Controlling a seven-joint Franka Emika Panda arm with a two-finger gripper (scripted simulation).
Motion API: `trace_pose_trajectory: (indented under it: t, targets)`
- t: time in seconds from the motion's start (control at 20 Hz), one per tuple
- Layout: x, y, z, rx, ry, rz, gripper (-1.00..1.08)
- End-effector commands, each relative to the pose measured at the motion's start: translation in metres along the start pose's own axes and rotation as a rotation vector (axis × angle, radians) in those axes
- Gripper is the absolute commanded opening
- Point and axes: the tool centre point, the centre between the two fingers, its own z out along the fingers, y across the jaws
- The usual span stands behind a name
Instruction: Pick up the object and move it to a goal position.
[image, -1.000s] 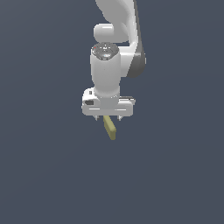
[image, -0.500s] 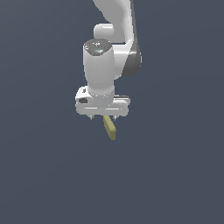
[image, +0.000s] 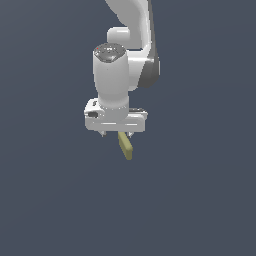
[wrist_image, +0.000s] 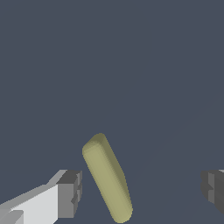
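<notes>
Jaws spread wide, gripping nothing: in the wrist view, clear gaps on both sides between the grey pads (wrist_image: 70, 192) and the object (wrist_image: 107, 177). Gripper (image: 117, 134) poised just above the olive-yellow stick, which lies askew to the jaw line on the dark floor (image: 200, 200). Risk on closing: skewed pinch, stick twisting or squirting out, owing to that tilt and off-centre placement.

A plain dark grey-blue floor (image: 50, 200) carries the olive-yellow block (image: 125, 145) (lying between the spread fingers).
</notes>
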Motion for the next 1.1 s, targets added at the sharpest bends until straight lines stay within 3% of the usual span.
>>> trace_pose_trajectory:
  t: [0.0, 0.35, 1.05]
  targets:
    - [-0.001, -0.001, 0.002, 0.000, -0.002, -0.012, 1.00]
    - [-0.010, -0.006, 0.013, 0.003, -0.016, -0.103, 1.00]
    - [-0.042, -0.025, 0.049, 0.020, -0.060, -0.408, 1.00]
